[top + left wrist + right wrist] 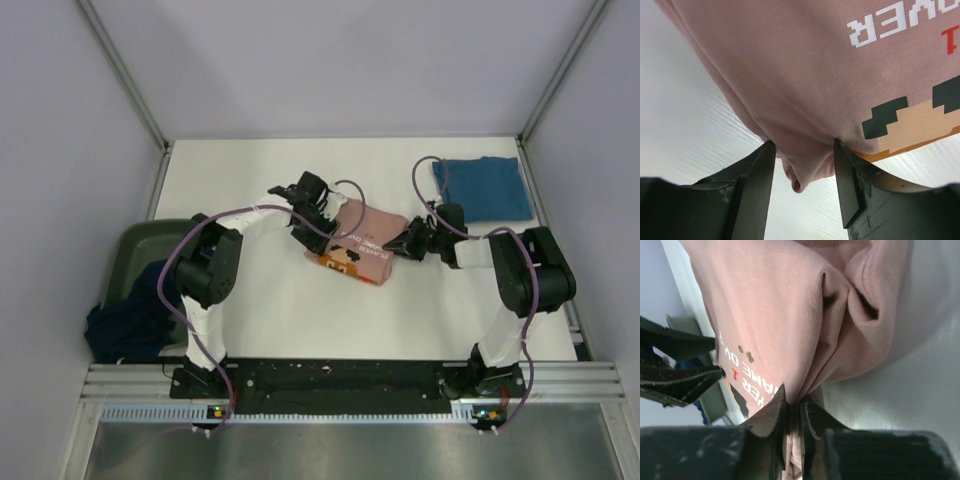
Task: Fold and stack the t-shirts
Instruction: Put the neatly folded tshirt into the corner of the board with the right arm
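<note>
The salmon-pink t-shirt (pixel 358 243) lies folded mid-table, its pixel face and text print facing up. My left gripper (pixel 318 228) is at its left edge. In the left wrist view the left gripper (pixel 803 146) stands open with a bulge of the pink t-shirt (pixel 805 75) between its fingers. My right gripper (pixel 402 245) is at the shirt's right edge. In the right wrist view the right gripper (pixel 792 401) is shut on a pinched fold of the pink t-shirt (pixel 770 315). The teal-blue t-shirt (pixel 485 188) lies folded at the back right. The dark navy t-shirt (pixel 130 318) hangs out of the bin.
The dark green bin (pixel 140 250) stands at the table's left edge, beside the left arm's base. Metal frame posts and grey walls enclose the white table (pixel 270 310). The right arm's cable (pixel 425 180) loops close to the teal-blue shirt.
</note>
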Controlling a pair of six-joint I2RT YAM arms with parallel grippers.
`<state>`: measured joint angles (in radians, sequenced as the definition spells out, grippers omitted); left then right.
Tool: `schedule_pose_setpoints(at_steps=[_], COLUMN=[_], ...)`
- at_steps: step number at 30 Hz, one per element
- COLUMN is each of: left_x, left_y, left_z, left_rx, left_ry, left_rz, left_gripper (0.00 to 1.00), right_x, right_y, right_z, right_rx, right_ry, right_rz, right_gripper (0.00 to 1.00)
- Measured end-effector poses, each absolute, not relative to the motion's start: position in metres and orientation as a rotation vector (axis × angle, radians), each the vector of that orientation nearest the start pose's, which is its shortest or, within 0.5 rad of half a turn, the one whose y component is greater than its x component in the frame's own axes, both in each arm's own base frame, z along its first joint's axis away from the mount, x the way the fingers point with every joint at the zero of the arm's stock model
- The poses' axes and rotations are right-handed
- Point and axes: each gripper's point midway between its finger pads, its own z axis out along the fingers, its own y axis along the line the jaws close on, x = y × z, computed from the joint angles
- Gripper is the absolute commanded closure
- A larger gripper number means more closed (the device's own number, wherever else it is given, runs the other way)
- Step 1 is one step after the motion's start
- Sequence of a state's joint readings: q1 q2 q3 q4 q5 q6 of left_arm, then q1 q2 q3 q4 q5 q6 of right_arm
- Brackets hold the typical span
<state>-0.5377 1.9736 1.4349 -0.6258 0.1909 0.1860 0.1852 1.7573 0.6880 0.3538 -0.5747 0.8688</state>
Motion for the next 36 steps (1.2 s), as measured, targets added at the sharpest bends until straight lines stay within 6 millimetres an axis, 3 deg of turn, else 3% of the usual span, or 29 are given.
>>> schedule_pose_setpoints(at_steps=[5, 7, 10, 19, 28, 36], left_x=[0.347, 0.348, 0.35, 0.385, 0.39, 0.392], left_y=[-0.237, -0.237, -0.232, -0.194, -0.183, -0.179], left_z=[0.034, 0.035, 0.041, 0.081, 0.081, 0.081], left_rx=[1.028, 1.028, 1.028, 0.897, 0.9, 0.908], left_ry=[2.571, 2.568, 2.556, 2.487, 2.483, 2.479], left_rz=[-0.362, -0.361, -0.349, -0.227, -0.157, -0.122], left_gripper=[0.39, 0.28, 0.01, 0.01, 0.01, 0.01], right_x=[0.35, 0.354, 0.365, 0.398, 0.431, 0.447], right_y=[0.188, 0.186, 0.182, 0.146, 0.076, 0.032], right_z=[0.036, 0.039, 0.051, 0.099, 0.146, 0.192], right_rx=[0.475, 0.428, 0.303, -0.089, -0.382, -0.533], right_ry=[2.414, 2.44, 2.483, 2.58, 2.608, 2.531], right_rz=[1.158, 1.124, 1.045, 0.639, 0.056, -0.293], right_gripper=[1.0, 1.0, 1.0, 1.0, 1.0, 1.0])
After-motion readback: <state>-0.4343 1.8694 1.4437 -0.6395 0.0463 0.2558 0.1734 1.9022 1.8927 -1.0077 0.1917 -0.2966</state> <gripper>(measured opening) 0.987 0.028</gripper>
